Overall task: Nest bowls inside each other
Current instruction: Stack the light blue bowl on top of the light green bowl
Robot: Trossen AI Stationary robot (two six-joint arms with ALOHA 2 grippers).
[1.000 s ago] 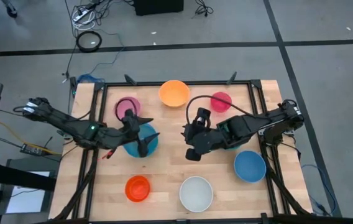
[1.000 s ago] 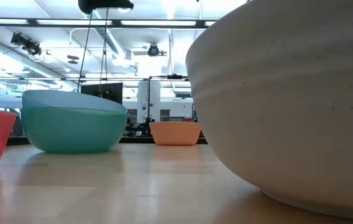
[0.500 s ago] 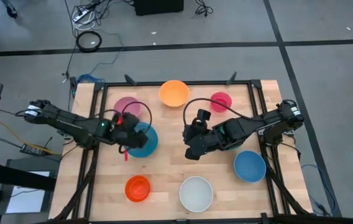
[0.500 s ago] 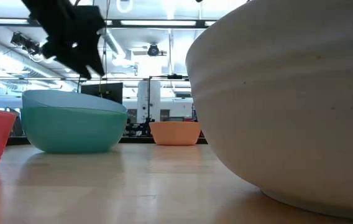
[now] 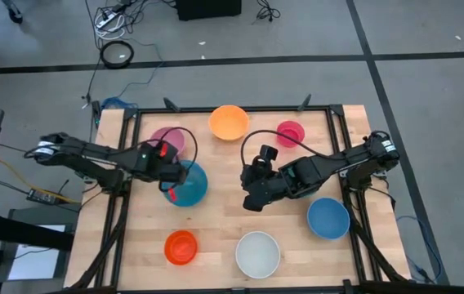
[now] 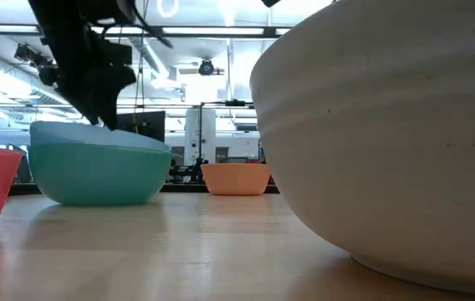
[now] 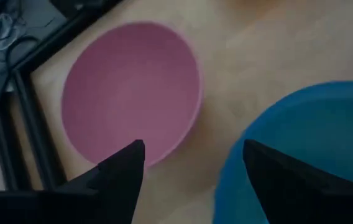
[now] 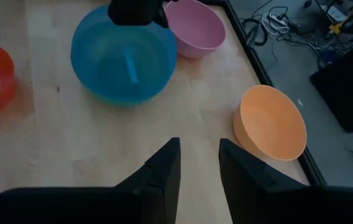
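Note:
A blue bowl sits nested in a teal bowl (image 5: pixel 189 184) left of the table's middle, and a pink bowl (image 5: pixel 167 139) stands just beyond it. My left gripper (image 5: pixel 167 163) hangs open above the gap between these two; in the left wrist view its fingers (image 7: pixel 123 177) straddle bare wood between the pink bowl (image 7: pixel 130 93) and the blue bowl's rim (image 7: pixel 301 143). My right gripper (image 5: pixel 252 194) hovers open over the table's middle, its fingers (image 8: pixel 164 168) holding nothing. In the low view the left gripper (image 6: pixel 87 75) hangs just above the nested pair (image 6: pixel 95 171).
Other bowls stand singly on the wood: orange (image 5: pixel 229 122) and magenta (image 5: pixel 290 132) at the far edge, blue (image 5: pixel 328 218) at the right, white (image 5: pixel 257 254) and red-orange (image 5: pixel 180 247) at the near edge. A black frame (image 5: pixel 126 212) runs along the table's sides.
My left gripper has drawn back from over the blue bowl toward the table's left and far side, come down, and tipped to point steeply downward. It now hangs over the gap beside the pink bowl. The bowls have stayed in place.

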